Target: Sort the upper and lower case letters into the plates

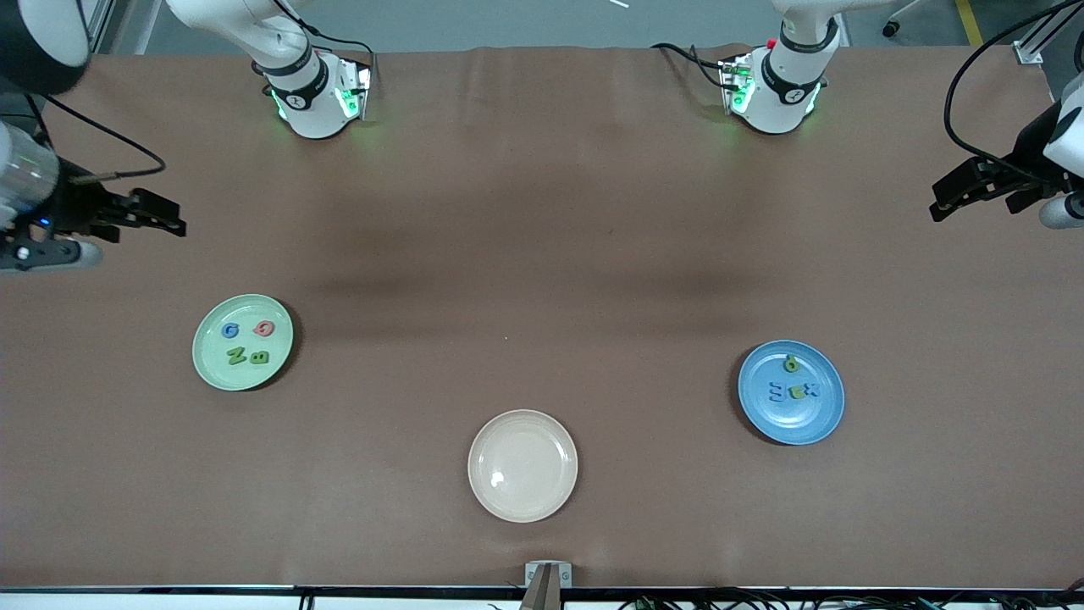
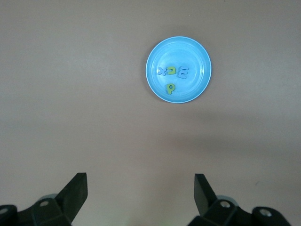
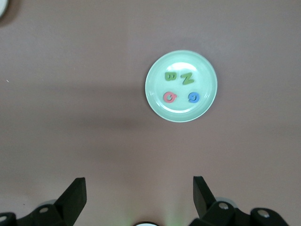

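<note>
Looked essentially finished. Found four foam letters lying in the mint green plate (image 1: 243, 342), toward the right arm's end of the desk (image 1: 542, 212): a blue G (image 1: 229, 330), a pink Q (image 1: 264, 329), a green Z (image 1: 236, 357) and a green B (image 1: 259, 357). Found four more in the blue plate (image 1: 791, 392), toward the left arm's end, too small to tell their case. Saw the cream plate (image 1: 522, 465) near the desk's front edge holding nothing, and no loose letters on the desk. Left hand (image 1: 974, 188) waited and right hand (image 1: 140, 215) still moved at the desk's end edges, fingers spread wide, gripping nothing.
</note>
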You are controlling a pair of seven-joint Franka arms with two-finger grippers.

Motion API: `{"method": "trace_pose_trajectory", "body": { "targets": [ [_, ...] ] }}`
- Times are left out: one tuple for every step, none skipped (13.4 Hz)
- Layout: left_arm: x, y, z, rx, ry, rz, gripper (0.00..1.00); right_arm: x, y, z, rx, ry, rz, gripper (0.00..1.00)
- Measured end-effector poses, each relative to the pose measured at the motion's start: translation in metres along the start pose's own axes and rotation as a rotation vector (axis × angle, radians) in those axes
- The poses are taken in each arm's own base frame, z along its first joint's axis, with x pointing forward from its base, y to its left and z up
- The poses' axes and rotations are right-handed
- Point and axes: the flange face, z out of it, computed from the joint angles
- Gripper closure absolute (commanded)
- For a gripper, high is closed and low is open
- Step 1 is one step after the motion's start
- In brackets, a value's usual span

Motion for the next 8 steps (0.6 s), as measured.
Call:
{"method": "trace_pose_trajectory", "body": {
  "targets": [
    [0.0,0.0,0.0,0.0,0.0,0.0,0.0,-0.001,-0.001,-0.011,-0.003,0.016,0.001,0.0],
    [0.0,0.0,0.0,0.0,0.0,0.0,0.0,-0.001,-0.001,-0.017,-0.005,0.027,0.008,0.0],
    [0.0,0.0,0.0,0.0,0.0,0.0,0.0,-0.001,-0.001,-0.021,-0.007,0.035,0.013,0.0],
    [0.0,0.0,0.0,0.0,0.0,0.0,0.0,0.0,-0.002,-0.022,-0.01,0.039,0.015,0.0],
    [0.0,0.0,0.0,0.0,0.0,0.0,0.0,0.0,-0.004,-0.023,-0.013,0.04,0.016,0.0],
    [0.0,0.0,0.0,0.0,0.001,-0.001,0.0,0.001,-0.006,-0.023,-0.019,0.041,0.014,0.0],
    [0.0,-0.002,-0.001,0.0,0.001,-0.004,0.0,0.001,-0.008,-0.022,-0.025,0.041,0.012,0.0],
    [0.0,-0.005,-0.001,0.0,-0.001,-0.009,0.0,0.002,-0.01,-0.022,-0.029,0.041,0.014,0.0]
  ]
}}
